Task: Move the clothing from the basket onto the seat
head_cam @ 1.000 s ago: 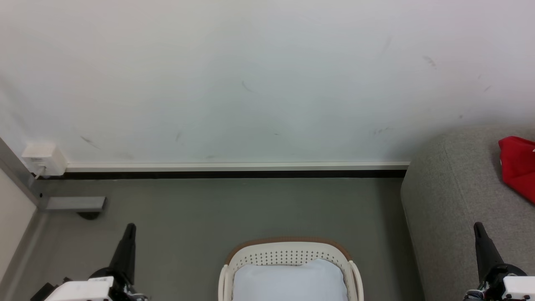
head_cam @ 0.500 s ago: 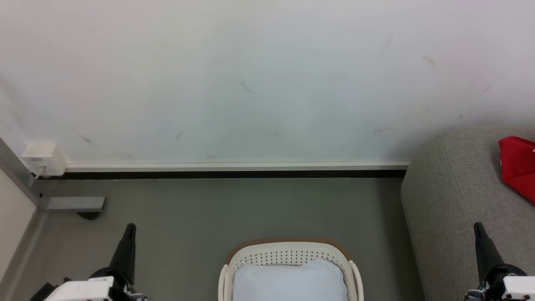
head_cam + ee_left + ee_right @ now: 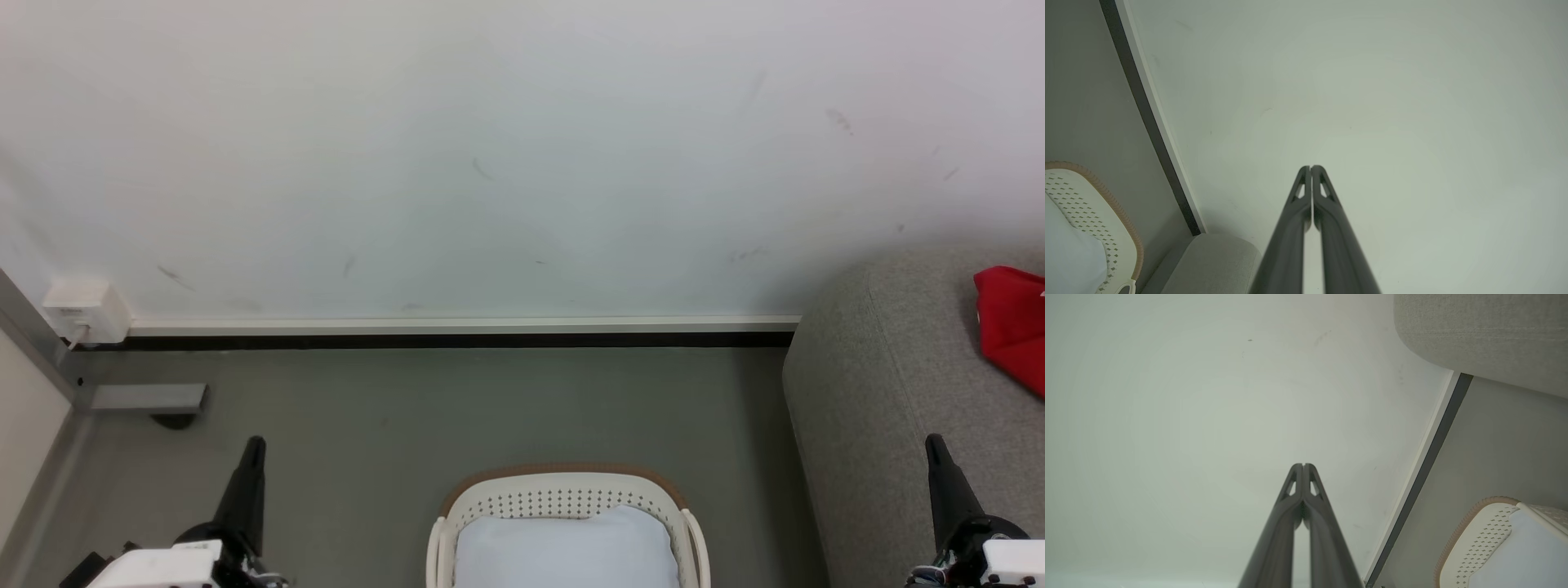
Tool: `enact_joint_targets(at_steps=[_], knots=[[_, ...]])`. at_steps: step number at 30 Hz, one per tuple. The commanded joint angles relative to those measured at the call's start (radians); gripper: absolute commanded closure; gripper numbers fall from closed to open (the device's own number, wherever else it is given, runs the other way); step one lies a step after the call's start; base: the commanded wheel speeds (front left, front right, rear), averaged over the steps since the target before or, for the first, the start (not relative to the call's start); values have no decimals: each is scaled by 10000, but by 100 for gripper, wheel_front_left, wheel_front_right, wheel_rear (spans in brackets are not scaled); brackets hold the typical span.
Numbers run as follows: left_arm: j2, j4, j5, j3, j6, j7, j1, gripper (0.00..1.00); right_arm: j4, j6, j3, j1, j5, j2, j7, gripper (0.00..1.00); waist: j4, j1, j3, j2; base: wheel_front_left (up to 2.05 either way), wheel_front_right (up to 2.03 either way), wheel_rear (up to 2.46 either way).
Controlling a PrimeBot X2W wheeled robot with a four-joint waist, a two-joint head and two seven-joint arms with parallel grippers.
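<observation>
Your left gripper [image 3: 1311, 167] and right gripper [image 3: 1303, 465] are both pinched closed, holding nothing. The clothing [image 3: 1012, 327] lies on the seat [image 3: 882, 392], apparently cut off by the view's edge; the basket [image 3: 563, 490] holds a pale cushion [image 3: 563, 547].

The left hand [image 3: 1311, 167], closed tight, points at the white wall [image 3: 1392, 102]. Lower left, the basket [image 3: 1090, 212] holds a pale cushion [image 3: 1065, 253].

- The grey floor [image 3: 490, 408] is seen below a white wall [image 3: 490, 163].
- The white perforated basket [image 3: 563, 483] is set on the floor, with a pale cushion [image 3: 567, 551] held inside it.
- The grey seat [image 3: 882, 392] is stood on the floor to the basket's right; red clothing [image 3: 1012, 327] is laid on it.
</observation>
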Motion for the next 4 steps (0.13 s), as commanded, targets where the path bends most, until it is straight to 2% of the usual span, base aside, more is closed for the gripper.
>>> enact_joint_targets(at_steps=[1, 4], knots=[[24, -32, -128, 22, -12, 39, -85, 100, -52, -21, -37, -126, 9, -82, 29, 100, 0, 0, 0, -1, 0, 0, 0], [24, -32, -129, 21, -12, 39, -85, 100, -52, -21, -37, -126, 10, -82, 29, 100, 0, 0, 0, -1, 0, 0, 0]])
